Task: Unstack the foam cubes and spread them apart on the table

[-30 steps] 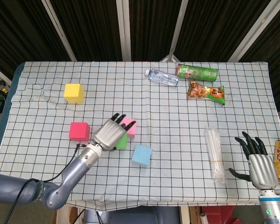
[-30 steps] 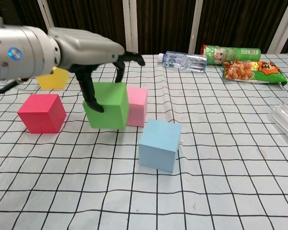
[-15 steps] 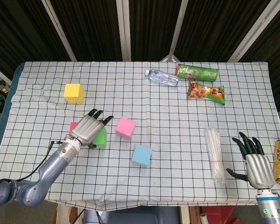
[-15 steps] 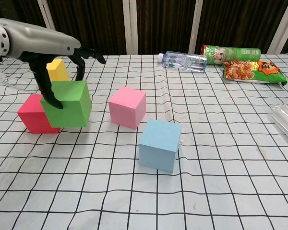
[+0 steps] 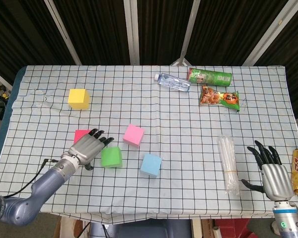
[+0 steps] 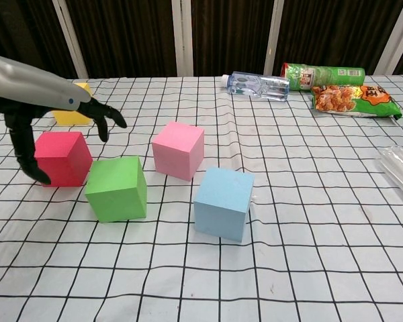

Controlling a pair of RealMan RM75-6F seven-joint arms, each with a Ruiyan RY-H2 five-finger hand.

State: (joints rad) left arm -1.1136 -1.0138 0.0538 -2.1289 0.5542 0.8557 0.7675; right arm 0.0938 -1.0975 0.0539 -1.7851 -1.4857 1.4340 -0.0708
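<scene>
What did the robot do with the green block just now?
The left hand carried the green cube leftward from beside the pink cube, set it on the table near the red cube, and let go. The blue cube, yellow cube and right hand stayed put.

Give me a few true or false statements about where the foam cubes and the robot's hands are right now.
1. The green cube sits on the table, not held. True.
2. The left hand grips the pink cube. False: it is open, holding nothing, above the red cube.
3. The blue cube is stacked on the pink one. False: both rest on the table, apart.
4. The yellow cube stands alone, far from the others. True.
5. The right hand holds nothing. True.
</scene>
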